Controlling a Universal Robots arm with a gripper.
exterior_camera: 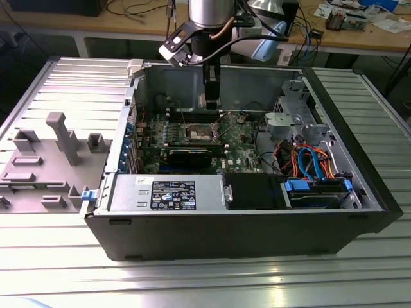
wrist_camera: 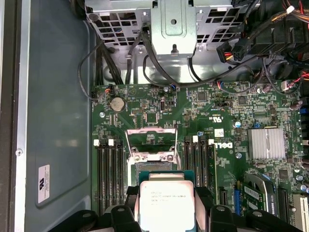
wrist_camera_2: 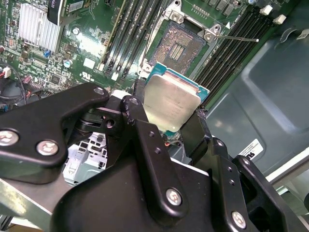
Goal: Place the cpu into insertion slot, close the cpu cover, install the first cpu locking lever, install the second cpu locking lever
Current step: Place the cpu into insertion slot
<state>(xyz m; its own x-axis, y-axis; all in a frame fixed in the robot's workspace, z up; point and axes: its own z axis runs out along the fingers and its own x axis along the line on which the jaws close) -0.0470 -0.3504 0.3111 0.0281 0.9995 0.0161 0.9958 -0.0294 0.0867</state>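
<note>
- A ribbed, silvery aluminium table (exterior_camera: 359,282) carries everything. A grey moulded plastic fixture (exterior_camera: 45,160) lies on it at the exterior view's left.
- A black sheet-metal computer case (exterior_camera: 225,234) lies open on its side.
- Inside is a green printed motherboard (wrist_camera: 193,106), dense with small parts, black memory slots and a finned silver heatsink (wrist_camera: 266,143).
- The black, bolted metal gripper (wrist_camera_2: 169,113) is closed only as far as the chip's width, pinching two opposite edges.
- The cpu cover (wrist_camera: 152,155), a thin silvery frame with a square window, stands open.
- The bare square socket (wrist_camera_2: 179,46) shows a fine grid of contacts.
- The cpu (wrist_camera_2: 171,99), a small flat square with a matt silver-grey lid on a green-edged base, hangs above the board, just beside the socket, not seated.
</note>
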